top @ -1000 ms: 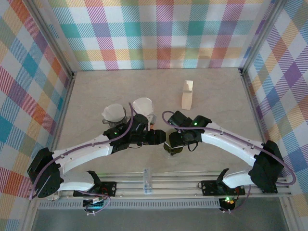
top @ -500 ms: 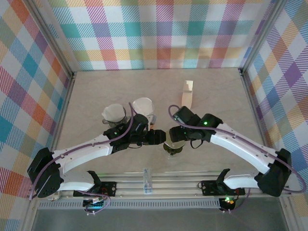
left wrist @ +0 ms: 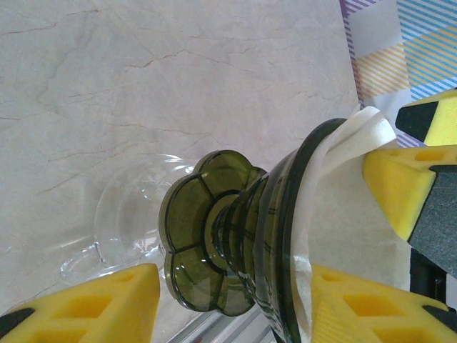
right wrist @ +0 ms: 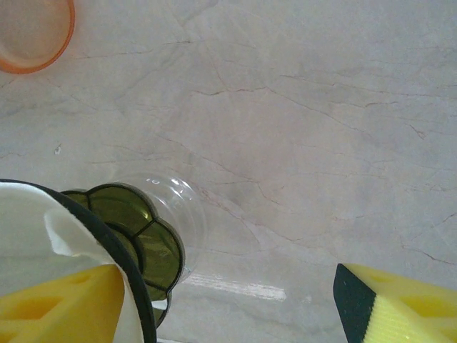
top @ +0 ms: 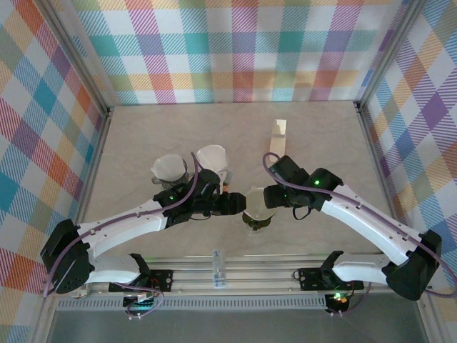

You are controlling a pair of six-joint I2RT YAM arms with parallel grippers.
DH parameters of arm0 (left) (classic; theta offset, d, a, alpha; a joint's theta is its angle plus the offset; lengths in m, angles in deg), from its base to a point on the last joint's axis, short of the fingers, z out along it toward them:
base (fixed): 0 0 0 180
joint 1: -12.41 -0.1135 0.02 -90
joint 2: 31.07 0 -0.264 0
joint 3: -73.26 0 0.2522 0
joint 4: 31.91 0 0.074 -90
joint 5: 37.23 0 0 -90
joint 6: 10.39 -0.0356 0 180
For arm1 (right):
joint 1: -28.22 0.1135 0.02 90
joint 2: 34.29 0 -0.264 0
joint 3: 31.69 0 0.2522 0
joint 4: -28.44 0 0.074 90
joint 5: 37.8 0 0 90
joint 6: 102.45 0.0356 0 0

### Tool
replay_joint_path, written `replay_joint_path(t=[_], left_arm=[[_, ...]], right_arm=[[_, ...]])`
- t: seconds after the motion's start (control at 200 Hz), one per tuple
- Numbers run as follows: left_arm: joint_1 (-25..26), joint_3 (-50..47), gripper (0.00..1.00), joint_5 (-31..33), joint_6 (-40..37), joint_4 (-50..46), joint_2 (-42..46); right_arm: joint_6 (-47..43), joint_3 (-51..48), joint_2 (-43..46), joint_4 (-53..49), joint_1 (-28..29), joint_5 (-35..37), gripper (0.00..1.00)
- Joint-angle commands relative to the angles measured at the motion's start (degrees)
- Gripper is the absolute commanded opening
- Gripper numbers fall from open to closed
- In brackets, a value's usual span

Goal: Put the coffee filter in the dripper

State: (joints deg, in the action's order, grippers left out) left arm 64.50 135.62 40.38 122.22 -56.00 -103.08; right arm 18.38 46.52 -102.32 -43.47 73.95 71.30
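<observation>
The left gripper [left wrist: 214, 311] is part open at the dripper's rim at lower centre, the coffee filter [left wrist: 346, 214] seems seated — the right gripper [right wrist: 228, 300], jaws spread, should withdraw gently.

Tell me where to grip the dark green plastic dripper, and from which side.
Probably the dark green plastic dripper is best taken at its narrow ribbed waist, beside the flower-shaped foot, with the jaws coming from the side. The white paper filter fills its wide mouth, so a rim grip could crush it.
</observation>
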Motion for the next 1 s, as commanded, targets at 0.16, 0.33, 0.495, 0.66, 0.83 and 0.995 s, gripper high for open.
replay_joint_path(t=[0.16, 0.33, 0.495, 0.66, 0.83, 0.995], left_arm=[[0.55, -0.37, 0.53, 0.37, 0.22, -0.31, 0.03], [0.59, -0.27, 0.54, 0.49, 0.24, -0.06, 0.20], [0.55, -1.04, 0.61, 1.13, 0.61, 1.30, 1.48], [0.55, -1.26, 0.69, 1.43, 0.63, 2.04, 2.83], [0.55, -1.29, 0.75, 1.24, 0.70, 2.80, 4.20], [0.55, -1.27, 0.81, 2.98, 0.60, 1.32, 7.61]], right_arm=[[-2.11, -0.11, 2.31, 2.60, -0.21, -2.51, 0.79], [-3.82, -0.71, 6.02, 6.48, -0.21, -3.86, 0.80], [-3.33, -2.64, 9.12, 9.22, -0.23, -4.44, 0.80], [-2.92, -3.19, 10.10, 9.45, -0.18, -3.80, 0.80], [-2.75, -2.84, 11.24, 9.63, -0.22, -3.23, 0.81], [-2.46, -2.90, 12.96, 10.04, -0.19, -2.10, 0.81]])
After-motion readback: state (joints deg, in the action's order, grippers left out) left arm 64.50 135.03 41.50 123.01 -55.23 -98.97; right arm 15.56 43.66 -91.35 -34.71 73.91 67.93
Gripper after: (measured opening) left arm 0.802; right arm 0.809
